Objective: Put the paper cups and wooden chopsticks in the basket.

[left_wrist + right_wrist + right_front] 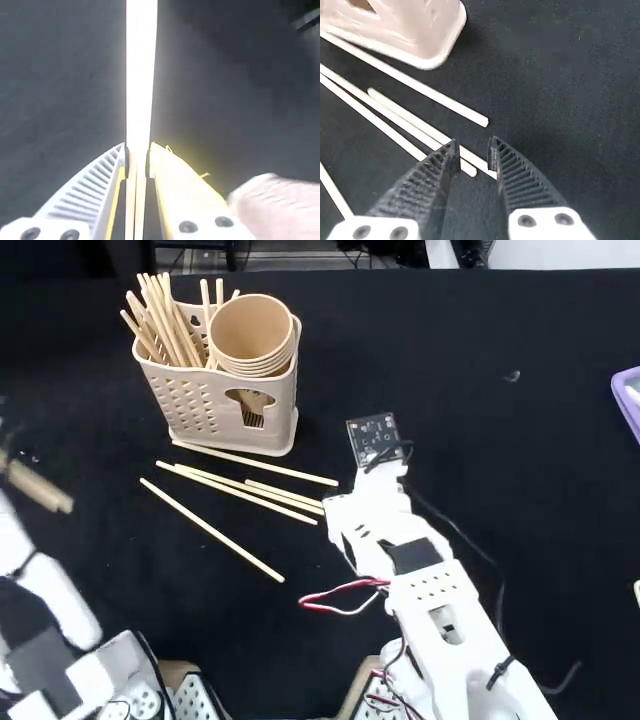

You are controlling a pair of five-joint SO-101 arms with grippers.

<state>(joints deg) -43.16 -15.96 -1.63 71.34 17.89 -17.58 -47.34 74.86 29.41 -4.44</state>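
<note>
Black table point(500, 490): basket point(215, 405) holds cups point(252, 335) and chopsticks point(165, 320); left fingers point(172, 175) clamp two chopsticks point(141, 75), right fingers point(440, 165) parted.

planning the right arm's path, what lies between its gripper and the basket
Loose wooden chopsticks on the black table; nothing else. The right wrist view shows them lying between the right gripper and the basket; the high view agrees.

A robotics lab bench: a black-covered table point(520, 330), a white robot arm point(440, 610) trailing loose red wiring point(335, 590), a bare circuit board point(375, 438).
</note>
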